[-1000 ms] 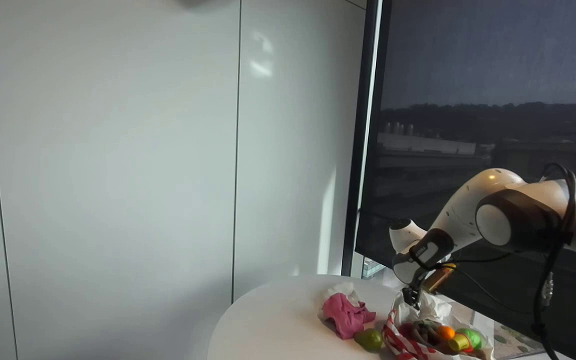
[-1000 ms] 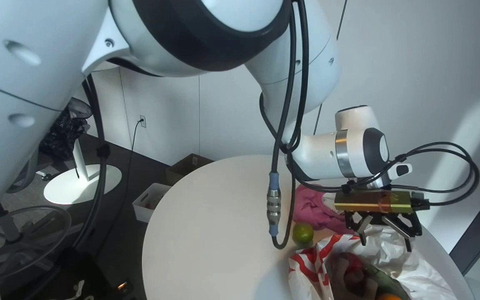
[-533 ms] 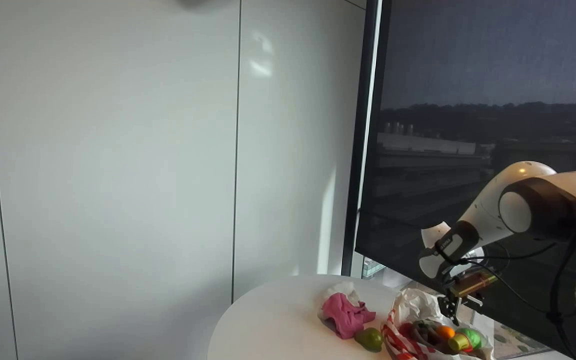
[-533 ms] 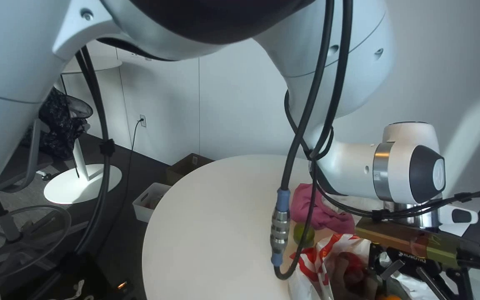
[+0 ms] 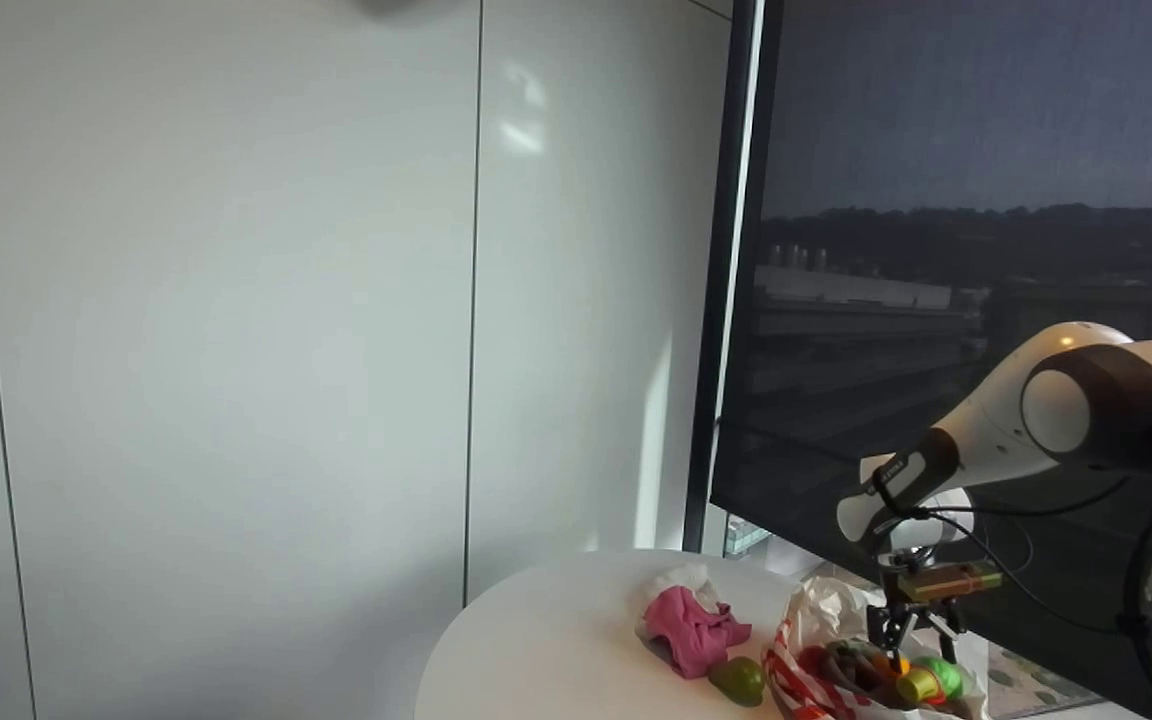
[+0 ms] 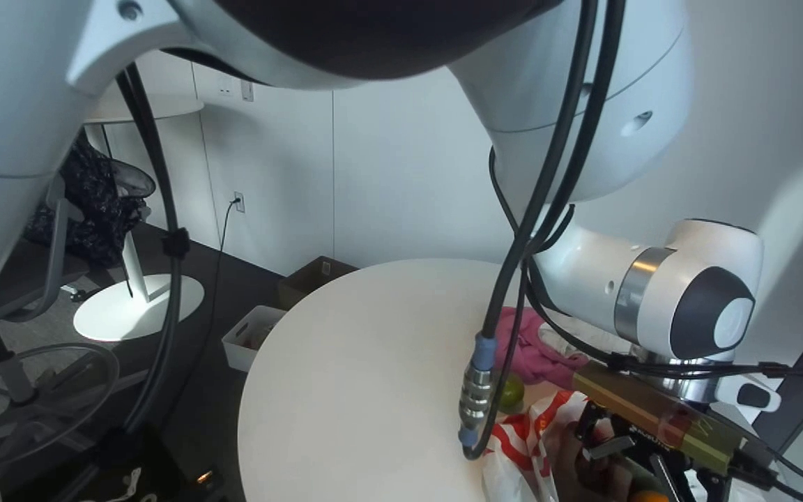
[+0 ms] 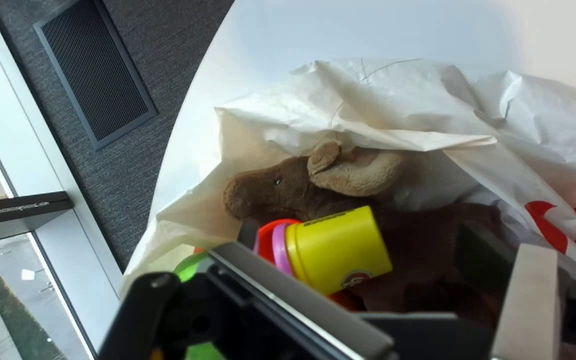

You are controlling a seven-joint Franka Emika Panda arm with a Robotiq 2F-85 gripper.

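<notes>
My gripper (image 5: 924, 657) is open and points down into a white bag (image 5: 786, 672) with red stripes. The bag also shows in an exterior view (image 6: 513, 457). In the wrist view, the jaws (image 7: 365, 240) are spread on either side of a yellow can (image 7: 340, 250) with a purple lid, lying on its side; nothing is gripped. Whether a finger touches the can is unclear. A brown plush toy (image 7: 268, 190) lies beside the can. A bright green item (image 5: 944, 675) and an orange item (image 5: 886, 665) are also in the bag. The bag's bottom is dark and partly hidden.
A green fruit (image 5: 738, 681) and a pink cloth (image 5: 691, 630) with white crumpled material (image 5: 686, 578) lie beside the bag on the round white table (image 5: 536, 640). A window (image 5: 936, 400) stands behind. A cable (image 6: 475, 397) hangs from the arm over the table.
My gripper has moved from the bag's edge, away from the pink cloth, and down over the bag's contents. The wrist has turned in the last half second. The objects look unmoved.
</notes>
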